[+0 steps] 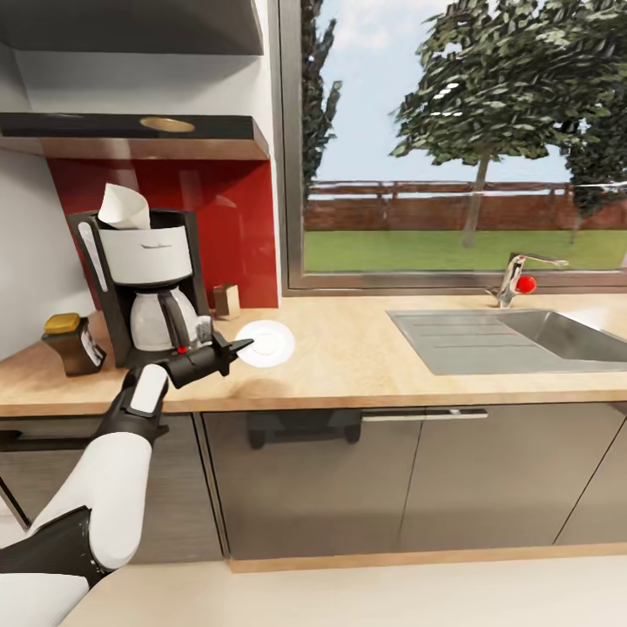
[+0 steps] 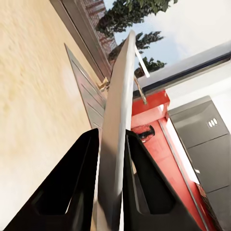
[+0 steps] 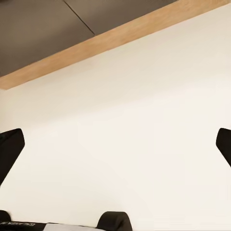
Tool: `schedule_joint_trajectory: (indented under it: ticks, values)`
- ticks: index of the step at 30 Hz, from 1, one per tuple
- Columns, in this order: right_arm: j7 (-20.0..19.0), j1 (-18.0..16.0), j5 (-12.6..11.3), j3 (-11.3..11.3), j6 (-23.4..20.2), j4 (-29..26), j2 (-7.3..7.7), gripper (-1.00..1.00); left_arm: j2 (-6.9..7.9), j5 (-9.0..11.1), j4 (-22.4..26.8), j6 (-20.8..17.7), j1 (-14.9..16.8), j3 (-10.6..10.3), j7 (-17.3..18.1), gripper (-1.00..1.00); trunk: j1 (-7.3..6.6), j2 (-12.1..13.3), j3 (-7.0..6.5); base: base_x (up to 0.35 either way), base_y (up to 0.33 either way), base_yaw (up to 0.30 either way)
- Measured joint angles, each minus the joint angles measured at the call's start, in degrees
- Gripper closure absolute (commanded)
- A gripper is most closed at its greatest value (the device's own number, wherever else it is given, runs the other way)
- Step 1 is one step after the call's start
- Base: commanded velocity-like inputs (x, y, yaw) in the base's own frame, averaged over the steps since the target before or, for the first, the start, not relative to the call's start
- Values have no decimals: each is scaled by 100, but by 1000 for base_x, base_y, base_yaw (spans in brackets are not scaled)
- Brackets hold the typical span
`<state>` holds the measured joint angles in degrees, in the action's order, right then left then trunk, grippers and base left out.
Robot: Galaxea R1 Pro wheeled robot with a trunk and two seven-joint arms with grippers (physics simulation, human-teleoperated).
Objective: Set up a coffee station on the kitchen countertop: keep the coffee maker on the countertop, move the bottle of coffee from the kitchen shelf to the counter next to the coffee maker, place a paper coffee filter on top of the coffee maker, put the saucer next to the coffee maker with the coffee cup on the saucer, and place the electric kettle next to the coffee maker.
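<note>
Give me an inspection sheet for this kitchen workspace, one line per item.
Surface: kitchen countertop, light wood.
Job's things: coffee maker with paper coffee filter on top; bottle of coffee beside it; saucer held at its rim.
Clutter: small brown block by the backsplash.
Grippers: left gripper shut on saucer; right gripper open, over the floor.
Cables: nothing seen.
Surroundings: sink, tap, window, kitchen shelf.

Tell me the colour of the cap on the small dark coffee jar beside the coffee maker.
Gold-yellow cap, clearest in the head view.
</note>
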<state>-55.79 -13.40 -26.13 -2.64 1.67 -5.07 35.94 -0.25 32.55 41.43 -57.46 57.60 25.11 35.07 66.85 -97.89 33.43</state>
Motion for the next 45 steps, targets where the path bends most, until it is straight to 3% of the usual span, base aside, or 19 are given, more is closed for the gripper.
schedule_joint_trajectory:
  ticks: [12,19,27,30,32,45]
  values:
    - [-1,-2,0,-2,0,2,0,-100,-218,18,-46,11,-17,25,6,100,1,0,0,17,0,201]
    - [10,-1,0,-1,0,1,0,-100,-239,20,-111,13,-22,57,6,100,3,0,0,-57,38,63]
    - [32,0,0,0,0,0,0,-100,-237,21,-295,14,-26,240,7,100,1,0,0,-48,34,14]
    - [34,-2,3,-1,3,2,0,-100,-235,17,-369,19,-28,503,9,100,1,0,0,-3,2,154]
    - [34,-1,2,0,3,1,0,-100,-234,21,-378,20,-26,546,9,100,1,0,0,-1,1,106]
    - [34,0,1,0,2,0,0,-100,-225,16,-391,28,-27,600,8,100,1,0,0,23,1,12]
